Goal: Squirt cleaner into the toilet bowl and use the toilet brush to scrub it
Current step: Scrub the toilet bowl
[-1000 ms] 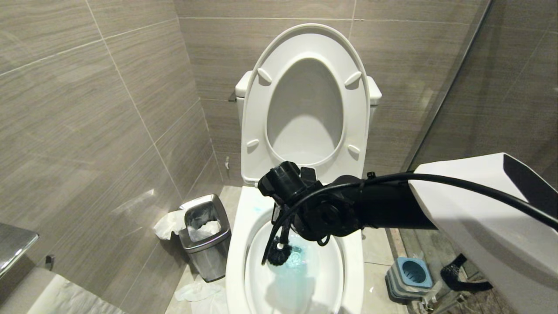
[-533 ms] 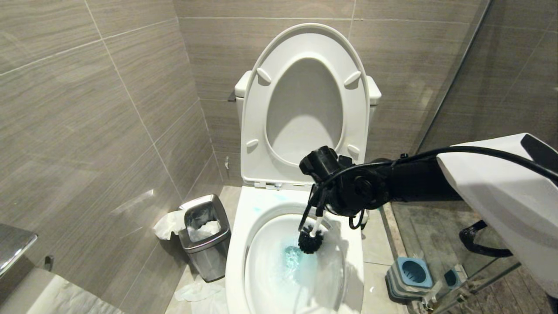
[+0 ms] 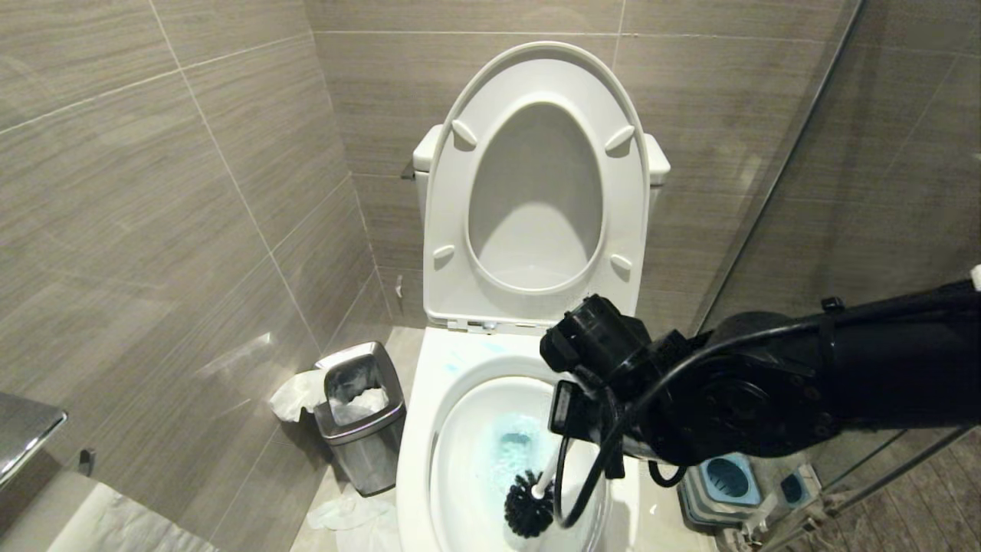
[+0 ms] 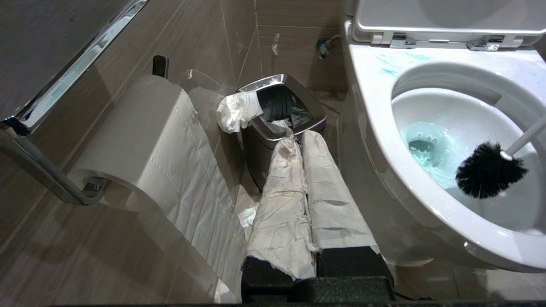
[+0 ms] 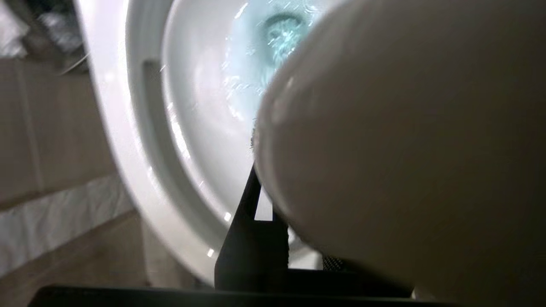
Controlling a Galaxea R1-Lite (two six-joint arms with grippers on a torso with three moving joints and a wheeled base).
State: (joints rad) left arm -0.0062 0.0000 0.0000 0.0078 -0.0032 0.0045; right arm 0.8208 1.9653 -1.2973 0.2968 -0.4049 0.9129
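My right gripper [image 3: 571, 418] is clamped on the white handle of the toilet brush [image 3: 530, 506], fingers pinching the shaft near its knob end; in the right wrist view that knob fills most of the frame. From the grip the handle slopes down and toward my left, so its long axis points into the toilet bowl [image 3: 418, 460]. The black bristle head sits at the near wall of the basin, on my right side of the blue-tinted water [image 3: 512, 448], whether it touches the ceramic I cannot tell. The coming stroke turns on that slope: judged from here, the head must be driven along the wall, away from me toward the drain.

My left gripper [image 4: 303, 170] is parked low beside the bowl, its wrapped fingers pressed together, near the steel bin [image 4: 281, 111].

One second ago the brush head lay farther back, left of the water's centre; half a second ago just right of it; now it is nearest me.
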